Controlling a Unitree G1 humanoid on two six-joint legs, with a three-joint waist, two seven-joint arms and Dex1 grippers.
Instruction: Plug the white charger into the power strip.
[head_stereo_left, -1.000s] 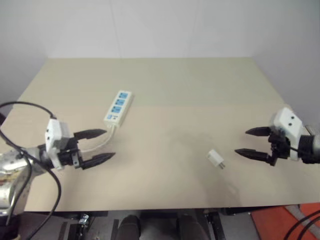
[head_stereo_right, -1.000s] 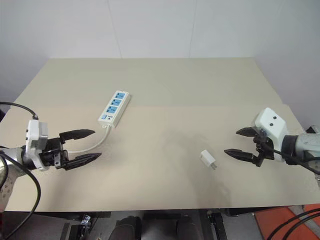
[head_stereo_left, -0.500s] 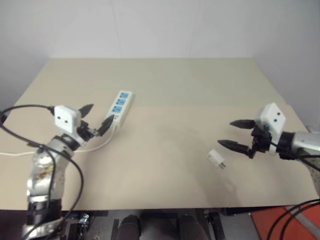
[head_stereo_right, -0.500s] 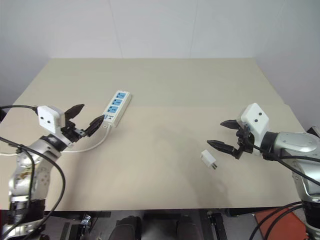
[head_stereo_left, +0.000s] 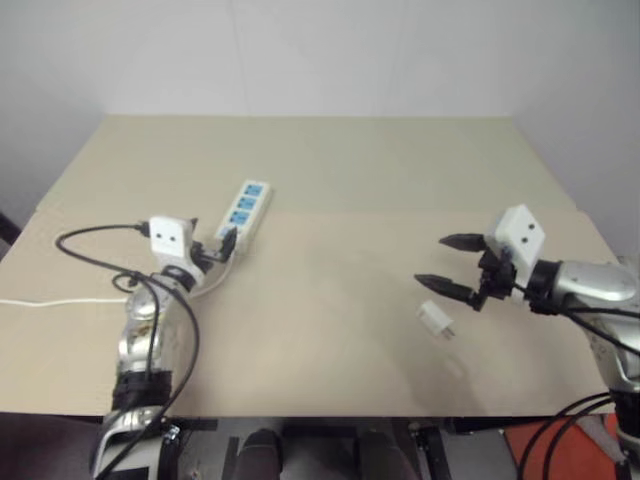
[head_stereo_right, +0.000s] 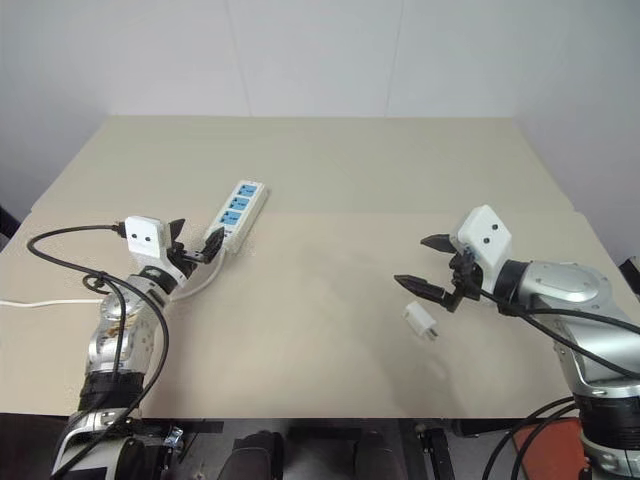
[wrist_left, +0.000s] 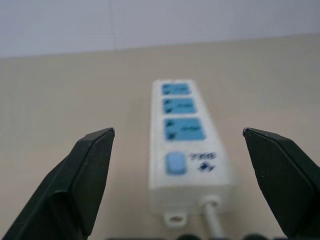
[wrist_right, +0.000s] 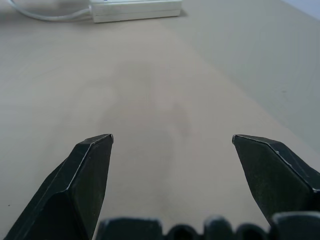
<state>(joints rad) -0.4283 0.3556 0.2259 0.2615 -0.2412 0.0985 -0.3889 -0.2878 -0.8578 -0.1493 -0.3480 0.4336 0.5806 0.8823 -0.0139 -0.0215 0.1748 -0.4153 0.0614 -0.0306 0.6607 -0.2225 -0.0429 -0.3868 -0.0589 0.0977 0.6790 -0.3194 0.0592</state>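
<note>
Left gripper now sits at the cord end of the power strip, fingers spread wide and empty — a second ago it hung well back near the table's left edge, pointing across rather than along the strip. In the left wrist view the strip lies squarely between the two open fingers, switch end nearest, not yet touched. My reading: this arm is lining up to brace or grasp the strip so it will not slide under a push.

Right gripper has drifted inward over the same second, from out by the table's right edge to just above and beside the white charger. Its jaws stand fully apart, holding nothing; the charger rests on the table, untouched.

So both approaches are under way, no contact made — pick-up and insertion are all ahead.

Charger: small white cube lying tilted on its side near the front right of the table, well apart from the strip; prongs small but visible at its end. Strip: long white bar, three blue sockets in a row, small blue switch, thin white cord trailing off toward the left edge.
</note>
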